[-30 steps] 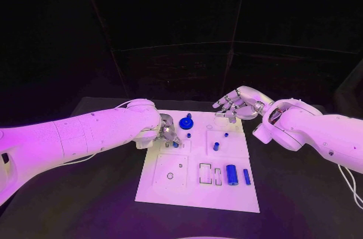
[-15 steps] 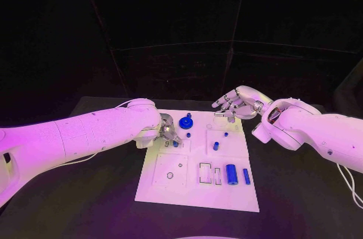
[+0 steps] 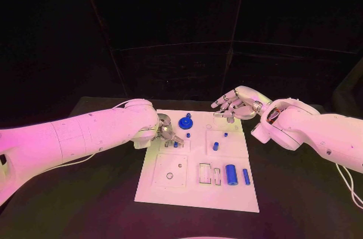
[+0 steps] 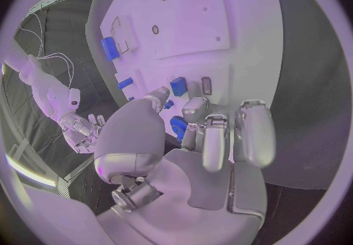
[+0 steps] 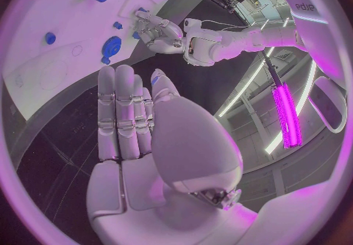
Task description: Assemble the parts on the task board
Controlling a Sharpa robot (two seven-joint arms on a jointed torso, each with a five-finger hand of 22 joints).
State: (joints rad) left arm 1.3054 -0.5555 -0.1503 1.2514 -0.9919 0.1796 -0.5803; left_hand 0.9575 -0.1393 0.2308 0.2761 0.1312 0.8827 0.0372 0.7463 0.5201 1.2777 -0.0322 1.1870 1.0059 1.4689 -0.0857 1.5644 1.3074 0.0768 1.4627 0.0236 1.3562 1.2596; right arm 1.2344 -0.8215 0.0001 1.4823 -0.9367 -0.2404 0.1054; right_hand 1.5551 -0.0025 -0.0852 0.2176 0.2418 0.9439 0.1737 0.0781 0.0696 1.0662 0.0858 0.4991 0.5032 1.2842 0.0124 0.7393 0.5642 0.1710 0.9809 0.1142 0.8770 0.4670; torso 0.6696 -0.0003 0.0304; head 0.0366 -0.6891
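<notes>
The task board (image 3: 198, 194) lies white in the middle of the black table (image 3: 83, 207), and at its left edge the left hand (image 3: 166, 132) hovers over the plate, fingers curled above a small blue part (image 4: 179, 86). Further right stand the blue round knob (image 3: 186, 123), a short peg (image 3: 215, 146) and a fat cylinder (image 3: 231, 174), and over the far right corner hovers the right hand (image 3: 236, 104), fingers spread and holding nothing; no writing on the board is readable.

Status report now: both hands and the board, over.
Left hand hovering over small blue part at white task board. Right hand open, hovering at far edge. Nothing blocking.
</notes>
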